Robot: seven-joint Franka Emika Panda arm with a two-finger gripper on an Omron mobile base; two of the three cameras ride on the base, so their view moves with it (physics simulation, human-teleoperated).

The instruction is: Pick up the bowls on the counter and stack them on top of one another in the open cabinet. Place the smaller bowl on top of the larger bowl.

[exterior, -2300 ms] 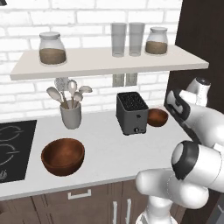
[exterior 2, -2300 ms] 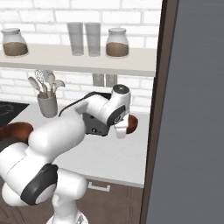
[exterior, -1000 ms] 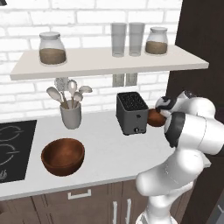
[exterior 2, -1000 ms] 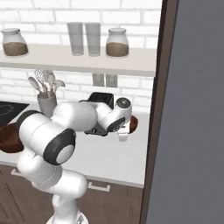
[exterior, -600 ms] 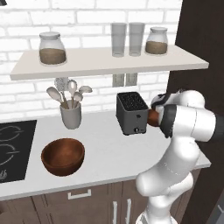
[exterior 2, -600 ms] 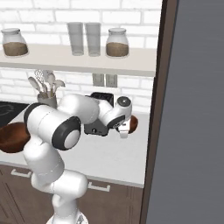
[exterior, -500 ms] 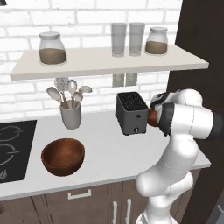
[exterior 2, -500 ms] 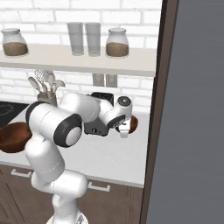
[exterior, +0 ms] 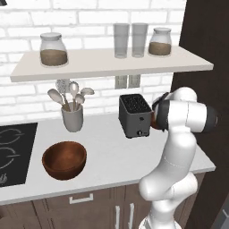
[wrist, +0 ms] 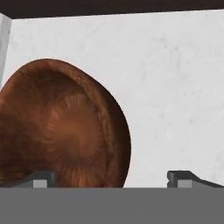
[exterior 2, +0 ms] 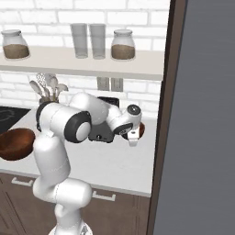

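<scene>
At the counter's [exterior: 112, 156] right end, just right of the toaster [exterior: 134, 115], the smaller bowl [wrist: 65, 131] is sitting while the gripper [wrist: 111, 177] is hanging over its rim, spread wide, seemingly to straddle that edge. Nearer the front-left, the larger bowl [exterior: 64, 159] is waiting.

On the pale counter [exterior: 112, 156] the larger bowl [exterior: 64, 159] sits near the front edge, just right of the black cooktop [exterior: 13, 152]. Behind it stands a grey utensil cup [exterior: 72, 117] with spoons, and to the right a dark toaster [exterior: 134, 115]. The white arm [exterior: 183, 129] bends beside the toaster, covering most of the smaller bowl [exterior: 153, 120]. On the shelf [exterior: 107, 65] stand two jars and two glasses.
</scene>
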